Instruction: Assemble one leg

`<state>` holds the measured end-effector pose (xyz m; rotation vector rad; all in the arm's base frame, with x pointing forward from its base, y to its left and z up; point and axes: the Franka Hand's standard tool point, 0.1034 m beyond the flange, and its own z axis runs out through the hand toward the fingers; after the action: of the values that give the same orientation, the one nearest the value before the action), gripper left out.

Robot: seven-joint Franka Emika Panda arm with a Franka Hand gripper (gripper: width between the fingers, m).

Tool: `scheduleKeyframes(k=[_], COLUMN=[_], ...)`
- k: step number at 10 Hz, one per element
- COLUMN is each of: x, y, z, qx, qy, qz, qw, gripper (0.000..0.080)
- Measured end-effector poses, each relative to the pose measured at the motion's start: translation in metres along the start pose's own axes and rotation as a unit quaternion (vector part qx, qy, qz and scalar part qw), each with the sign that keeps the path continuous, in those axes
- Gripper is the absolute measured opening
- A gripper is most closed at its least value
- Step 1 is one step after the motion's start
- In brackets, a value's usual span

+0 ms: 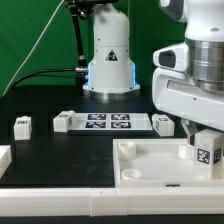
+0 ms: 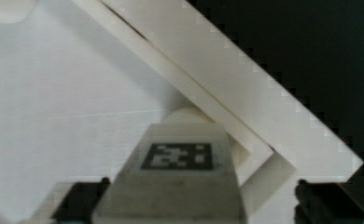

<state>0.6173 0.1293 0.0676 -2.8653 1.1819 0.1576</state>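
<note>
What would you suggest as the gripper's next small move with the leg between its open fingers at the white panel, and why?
Probably closing the fingers on the leg, which already stands at the corner socket. The gripper appears open around the leg at the white panel near the exterior view's right edge, and the wrist view shows the tagged leg between the fingers, close to the panel's rim. Whether it is seated cannot be told.

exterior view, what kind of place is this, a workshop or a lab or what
Most likely a robotics lab test bench, not a workshop. A black table carries the marker board with its printed tags, a green backdrop hangs behind, and loose white tagged parts lie about while the gripper is open around the leg at the white panel.
</note>
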Motion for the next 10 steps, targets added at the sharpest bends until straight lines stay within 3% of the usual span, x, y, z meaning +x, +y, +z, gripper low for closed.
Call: scheduleKeyframes(k=[1, 2, 3, 5, 8, 10], x=[-0.003, -0.006, -0.007, -0.004, 0.005, 0.007], y=[-0.002, -0.006, -0.007, -0.004, 0.002, 0.003], z=[-0.001, -0.002, 0.000, 0.002, 0.001, 0.001], qx=[-0.005, -0.005, -0.001, -0.007, -0.014, -0.020], qy=[0.007, 0.011, 0.017, 0.021, 0.021, 0.020], qz=[-0.072, -0.135, -0.178, -0.340, -0.490, -0.585], qw=[0.997, 0.991, 0.984, 0.940, 0.872, 0.811], gripper=[0.0574, 0.0635, 0.0645, 0.0649, 0.0649, 0.0649])
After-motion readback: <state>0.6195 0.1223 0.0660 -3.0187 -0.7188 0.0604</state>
